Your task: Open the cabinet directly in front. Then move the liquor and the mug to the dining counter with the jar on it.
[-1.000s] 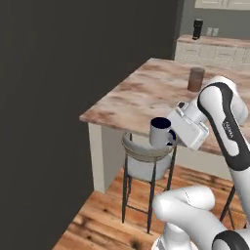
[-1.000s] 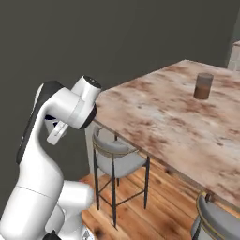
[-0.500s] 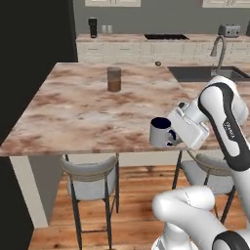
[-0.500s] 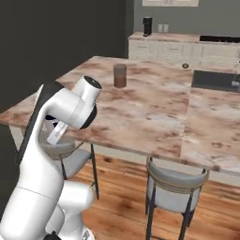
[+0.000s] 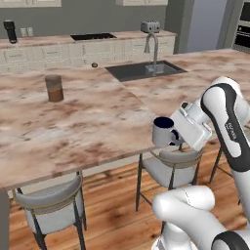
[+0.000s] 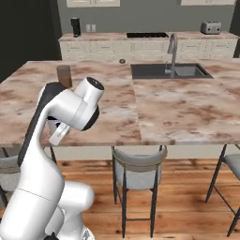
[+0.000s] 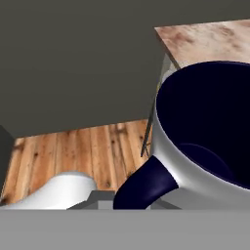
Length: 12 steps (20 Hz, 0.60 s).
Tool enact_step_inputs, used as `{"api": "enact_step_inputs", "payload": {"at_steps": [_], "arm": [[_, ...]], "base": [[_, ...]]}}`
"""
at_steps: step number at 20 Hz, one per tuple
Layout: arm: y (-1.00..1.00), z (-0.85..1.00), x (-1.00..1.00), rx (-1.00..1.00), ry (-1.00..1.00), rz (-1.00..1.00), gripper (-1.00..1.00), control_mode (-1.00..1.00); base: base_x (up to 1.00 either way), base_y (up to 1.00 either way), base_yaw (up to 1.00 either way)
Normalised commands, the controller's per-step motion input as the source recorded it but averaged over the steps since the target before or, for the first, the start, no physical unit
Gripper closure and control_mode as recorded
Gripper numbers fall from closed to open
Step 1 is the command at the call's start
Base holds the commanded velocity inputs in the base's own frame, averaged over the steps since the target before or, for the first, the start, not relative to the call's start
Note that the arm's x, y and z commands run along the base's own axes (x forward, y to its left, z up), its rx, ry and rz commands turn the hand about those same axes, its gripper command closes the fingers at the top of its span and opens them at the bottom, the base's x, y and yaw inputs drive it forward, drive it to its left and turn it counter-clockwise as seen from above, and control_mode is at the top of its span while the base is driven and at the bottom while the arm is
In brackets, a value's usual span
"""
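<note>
Fingers (image 5: 175, 137) were clamped tight on the mug (image 5: 163, 131), gripping at its dark handle side, and the arm held it upright in the air off the near edge of the bench (image 5: 97, 122), above a stool (image 5: 172, 166). From where I stood on the left, the mug's navy mouth faced up and its grey body hung just clear of the marble edge, not resting on anything. Close along the hand, the mug (image 7: 205, 136) sat right against the fingers, its handle (image 7: 146, 188) pointing back toward them, with wood floor (image 7: 78, 151) and a corner of the marble beyond it.

Counting things: one mug, one jar (image 5: 54, 88), one bench. The jar stood upright on the bench, well apart from the mug, toward the far left of the slab; from the right side it (image 6: 64, 75) peeked out behind the arm's shoulder. Two stools showed in front on the left side, the second (image 5: 51, 202) tucked under the bench's near edge. One sink (image 5: 146, 71) was set into the bench with one tap (image 5: 152, 46) at its near edge. On the back counter stood one toaster (image 5: 148, 27) and one dark canister (image 5: 10, 30).
</note>
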Motion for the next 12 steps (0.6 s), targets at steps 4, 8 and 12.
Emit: {"api": "enact_step_inputs", "payload": {"at_steps": [4, 8, 12], "arm": [[0.00, 0.00, 0.00, 0.00, 0.00, 0.00, 1.00, 1.00], [0.00, 0.00, 0.00, 0.00, 0.00, 0.00, 1.00, 1.00], [0.00, 0.00, 0.00, 0.00, 0.00, 0.00, 1.00, 1.00]], "base": [[0.64, 0.64, -0.03], [0.99, 0.41, 0.00], [1.00, 0.18, 0.00]]}}
